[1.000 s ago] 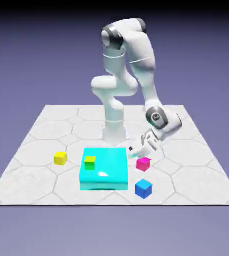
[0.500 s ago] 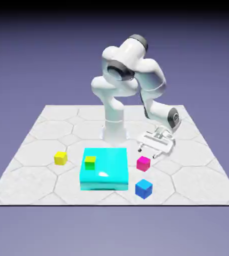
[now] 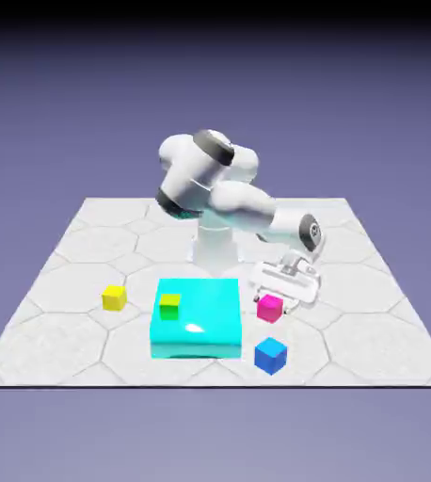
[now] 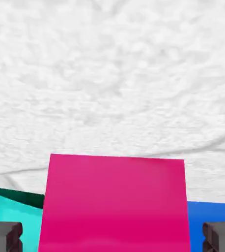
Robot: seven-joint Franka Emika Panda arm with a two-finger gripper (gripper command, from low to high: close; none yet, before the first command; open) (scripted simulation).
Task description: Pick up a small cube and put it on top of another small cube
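The small magenta cube [image 3: 270,307] rests on the white table, just to the exterior view's right of the cyan block. My gripper [image 3: 276,299] has come down over it with the hand level and a finger on each side. In the hand view the magenta cube [image 4: 114,197] fills the lower middle. The two grey fingertips [image 4: 2,237] stand wide of its sides with a small gap at each, so the gripper [image 4: 113,238] is open and holds nothing. A small blue cube [image 3: 270,355] lies just in front of the magenta one.
A large flat cyan block [image 3: 200,329] sits at the table's middle with a small green cube [image 3: 169,306] on its top. A small yellow cube [image 3: 114,297] lies at the exterior view's left. The hand view shows cyan [image 4: 6,214] and blue [image 4: 210,216] beside the magenta cube.
The arm has folded down and swung. The hand has dropped and shifted to the exterior view's left, from beside the magenta cube to straddling it. The jaws stayed open and no cube moved.
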